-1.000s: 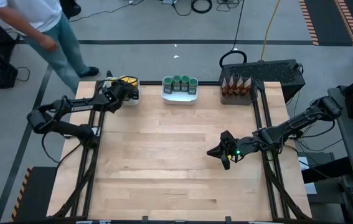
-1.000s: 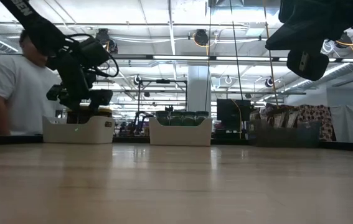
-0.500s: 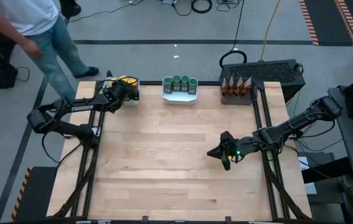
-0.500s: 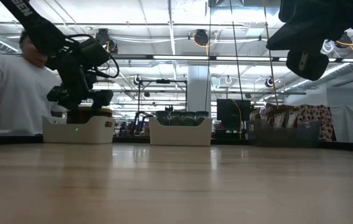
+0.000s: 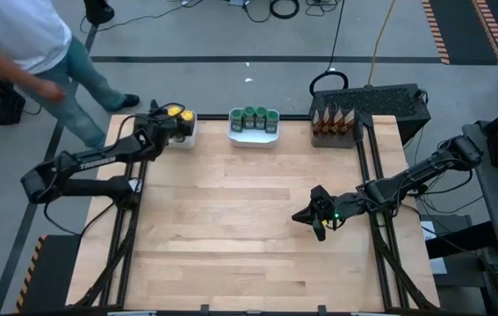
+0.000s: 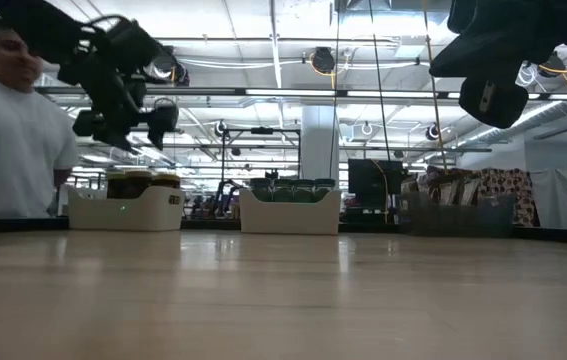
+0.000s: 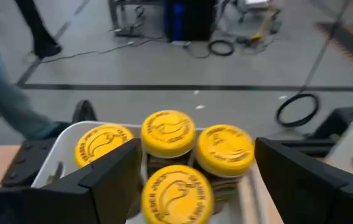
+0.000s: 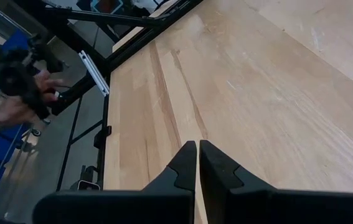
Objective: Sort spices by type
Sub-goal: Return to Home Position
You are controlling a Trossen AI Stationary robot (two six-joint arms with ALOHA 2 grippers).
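Observation:
Several round jars with yellow lids (image 7: pixel 168 132) stand in a white tray (image 5: pixel 186 132) at the table's far left. My left gripper (image 7: pixel 204 186) hangs open just above and in front of them, touching none; in the low view it (image 6: pixel 128 118) is clear above the tray (image 6: pixel 126 209). Jars with green lids (image 5: pixel 255 116) fill a second white tray at the far middle. Brown pointed packets (image 5: pixel 335 121) stand in a dark tray at the far right. My right gripper (image 5: pixel 306 217) hovers shut over the table's right middle, holding nothing.
A person (image 5: pixel 20 39) walks on the floor beyond the table's far left corner. A black box (image 5: pixel 393 98) stands behind the packet tray. Bare wood (image 5: pixel 240 219) spreads over the middle and near half of the table.
My left gripper has risen from down among the yellow-lidded jars to clear above their tray, drawing back slightly toward the table's left. The jars have stayed in the tray. The person has moved further left.

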